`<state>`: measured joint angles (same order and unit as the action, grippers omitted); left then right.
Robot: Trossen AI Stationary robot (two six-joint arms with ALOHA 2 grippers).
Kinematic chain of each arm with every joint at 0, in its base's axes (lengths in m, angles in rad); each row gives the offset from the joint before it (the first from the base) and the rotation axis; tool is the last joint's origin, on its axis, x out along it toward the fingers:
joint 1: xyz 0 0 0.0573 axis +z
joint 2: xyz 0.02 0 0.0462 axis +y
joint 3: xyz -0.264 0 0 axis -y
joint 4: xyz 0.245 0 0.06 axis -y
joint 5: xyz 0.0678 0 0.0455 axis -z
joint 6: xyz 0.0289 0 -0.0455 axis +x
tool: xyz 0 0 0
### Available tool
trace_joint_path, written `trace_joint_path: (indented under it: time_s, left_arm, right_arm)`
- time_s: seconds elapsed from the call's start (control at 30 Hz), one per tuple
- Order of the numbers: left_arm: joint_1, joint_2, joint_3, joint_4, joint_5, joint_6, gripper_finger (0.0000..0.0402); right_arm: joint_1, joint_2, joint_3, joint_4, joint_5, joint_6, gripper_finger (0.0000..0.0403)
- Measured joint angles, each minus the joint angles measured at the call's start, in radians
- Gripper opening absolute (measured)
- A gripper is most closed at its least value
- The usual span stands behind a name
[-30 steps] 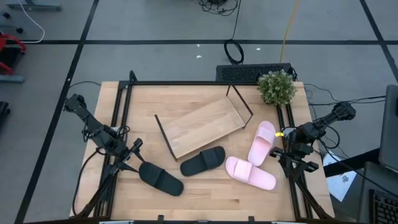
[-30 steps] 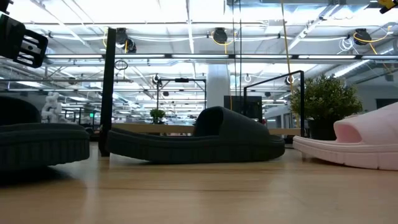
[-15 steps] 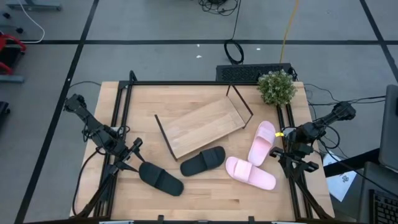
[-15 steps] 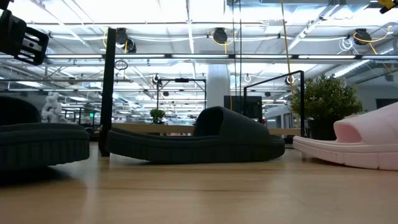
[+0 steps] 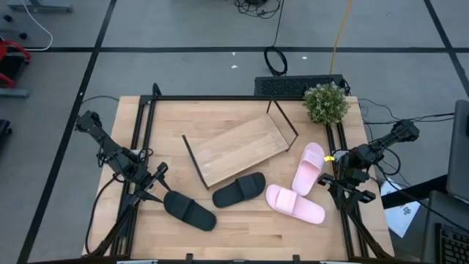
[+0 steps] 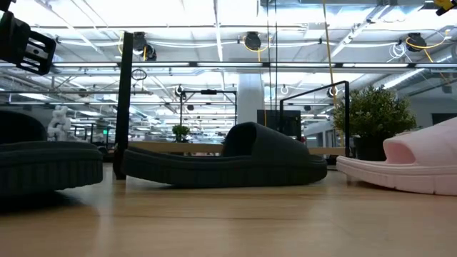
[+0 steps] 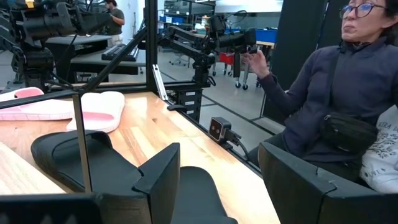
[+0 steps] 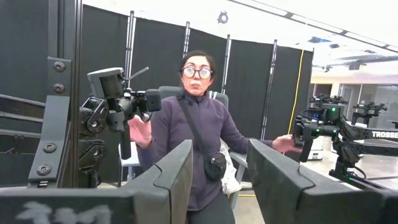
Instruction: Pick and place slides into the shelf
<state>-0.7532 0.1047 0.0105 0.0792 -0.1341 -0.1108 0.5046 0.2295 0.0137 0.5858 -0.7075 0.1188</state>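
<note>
The shelf [image 5: 240,149], a light wooden board in a thin black frame, stands askew on the middle of the table. All the slides lie sole-down on the tabletop in front of it. Two are black [image 5: 189,210] [image 5: 239,190] and two are pink [image 5: 308,168] [image 5: 294,204]. My left gripper [image 5: 155,183] hovers open at the table's left, just short of the nearer black slide [image 7: 199,202]. My right gripper [image 5: 338,176] hangs open at the right edge beside the pink slides, tipped up toward the room [image 8: 221,174].
A potted plant [image 5: 326,103] stands at the table's far right corner. A person [image 7: 348,99] sits beyond the table's near edge, hands on two small leader arms. Bare tabletop lies along the near edge [image 5: 256,235] and to the left of the shelf [image 5: 165,128].
</note>
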Motion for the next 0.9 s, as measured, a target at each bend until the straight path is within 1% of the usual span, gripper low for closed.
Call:
trace_joint_path:
  time_s: [0.17,0.33,0.43,0.53,0.6,0.63,0.7,0.77,0.83,0.9]
  left_arm:
    - [0.0,0.0,0.0,0.0,0.0,0.001,0.0216]
    - [0.0,0.0,0.0,0.0,-0.009,0.052,0.0216]
    - [0.0,0.0,0.0,0.02,-0.056,0.072,0.0216]
    - [0.0,0.0,0.0,0.059,-0.106,0.074,0.0216]
    - [0.0,0.0,0.0,0.081,-0.111,0.05,0.0216]
    - [0.0,0.0,0.0,0.095,-0.112,0.063,0.0216]
    - [0.001,0.0,0.0,0.143,-0.122,0.122,0.0216]
    - [0.001,0.0,0.0,0.203,-0.123,0.157,0.0216]
    - [0.001,0.0,0.0,0.26,-0.125,0.165,0.0216]
    - [0.001,0.0,0.0,0.306,-0.133,0.159,0.0216]
  right_arm:
    - [0.0,0.0,0.0,0.0,0.0,0.0,0.0144]
    - [0.0,0.0,0.0,0.0,0.0,0.0,0.0144]
    - [0.0,0.0,0.0,0.0,0.0,-0.006,0.0144]
    - [0.0,0.0,0.0,0.015,0.001,-0.05,0.0144]
    - [0.0,0.0,0.0,0.04,0.002,-0.084,0.0144]
    - [0.0,0.0,0.0,0.056,0.006,-0.101,0.0144]
    - [0.0,0.0,0.0,0.09,0.046,-0.132,0.0144]
    - [0.0,0.0,0.0,0.12,0.126,-0.15,0.0144]
    - [0.0,0.0,0.0,0.134,0.217,-0.175,0.0144]
    - [0.0,0.0,0.0,0.141,0.283,-0.2,0.0144]
